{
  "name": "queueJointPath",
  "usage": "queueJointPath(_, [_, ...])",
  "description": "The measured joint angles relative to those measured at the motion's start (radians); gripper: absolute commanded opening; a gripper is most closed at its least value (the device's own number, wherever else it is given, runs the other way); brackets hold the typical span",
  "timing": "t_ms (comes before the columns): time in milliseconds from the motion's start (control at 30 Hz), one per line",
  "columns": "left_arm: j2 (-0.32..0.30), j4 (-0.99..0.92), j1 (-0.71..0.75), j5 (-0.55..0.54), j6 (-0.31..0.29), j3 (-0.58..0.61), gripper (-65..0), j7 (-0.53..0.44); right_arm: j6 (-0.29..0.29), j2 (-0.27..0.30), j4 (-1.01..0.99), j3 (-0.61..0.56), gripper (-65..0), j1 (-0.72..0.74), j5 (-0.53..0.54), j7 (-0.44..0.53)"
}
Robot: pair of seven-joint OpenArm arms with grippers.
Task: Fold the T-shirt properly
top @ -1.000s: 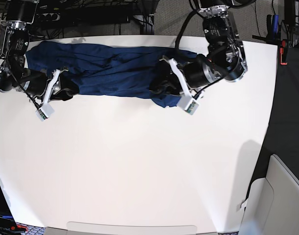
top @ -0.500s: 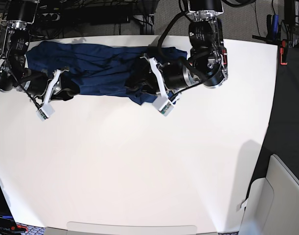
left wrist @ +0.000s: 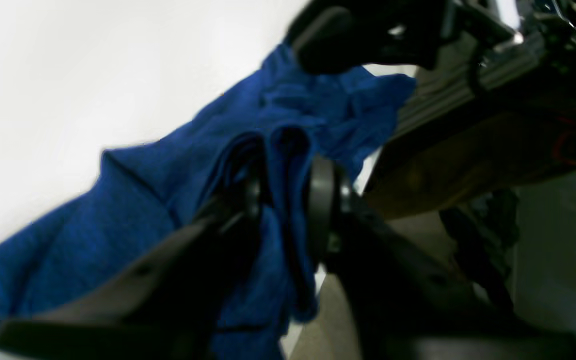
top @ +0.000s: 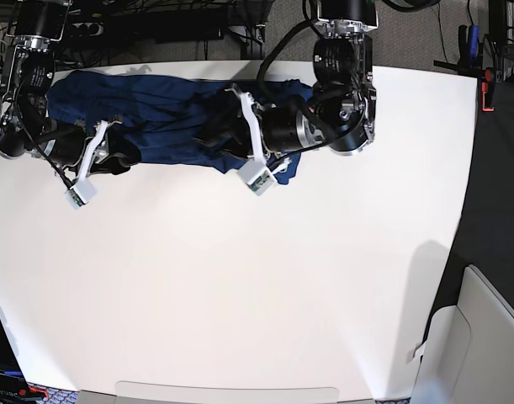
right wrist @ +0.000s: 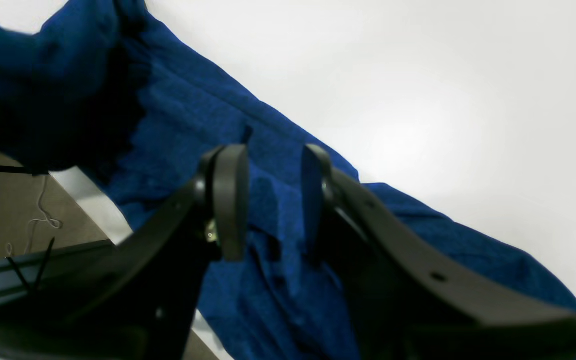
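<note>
The dark navy T-shirt [top: 156, 109] lies bunched in a long band along the far edge of the white table [top: 240, 278]. Its right end is doubled over toward the middle. My left gripper [top: 210, 148] is low over that doubled part. In the left wrist view its jaws [left wrist: 287, 200] stand apart, with loose folds of the T-shirt [left wrist: 168, 190] between the fingers. My right gripper [top: 126, 156] rests at the shirt's left part. It [right wrist: 270, 200] is open, its fingers straddling a low ridge of the T-shirt [right wrist: 193, 100].
The table's far edge runs just behind the shirt, with cables and metal framing [top: 156, 25] beyond it. A dark floor strip and a pale box [top: 484, 337] lie off the table's right edge.
My left arm has swept leftward, dragging the shirt's right end over toward the middle, and its jaws have widened. The right arm has stayed put.
</note>
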Motion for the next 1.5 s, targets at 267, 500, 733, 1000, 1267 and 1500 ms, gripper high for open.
queueJointPath(267, [0.003, 0.02, -0.021, -0.002, 0.0, -0.08, -40.7, 0.003, 0.0, 0.0, 0.0, 0.0, -48.7, 0.002, 0.0, 0.0])
queueJointPath(500, [-0.169, 0.05, -0.021, 0.0, 0.001, -0.211, -40.7, 0.001, 0.0, 0.0, -0.001, 0.0, -48.7, 0.002, 0.0, 0.0])
queueJointPath(733, [-0.272, 0.043, 0.066, -0.003, 0.0, -0.201, -40.7, -0.025, 0.0, 0.031, -0.001, 0.003, -48.7, 0.0, -0.056, 0.0])
queueJointPath(1000, [-0.204, 0.046, 0.055, -0.003, 0.003, -0.101, -40.7, -0.035, 0.0, -0.017, -0.001, -0.001, -48.7, 0.011, -0.056, 0.0])
queueJointPath(1267, [-0.108, 0.013, 0.025, -0.009, -0.002, -0.037, -40.7, -0.044, 0.001, -0.06, 0.0, -0.134, -46.9, 0.049, -0.053, -0.003])
queueJointPath(1500, [-0.1, -0.09, -0.025, 0.002, 0.0, -0.038, -40.7, -0.05, 0.0, -0.055, 0.003, -0.134, -46.9, 0.068, -0.077, -0.004])
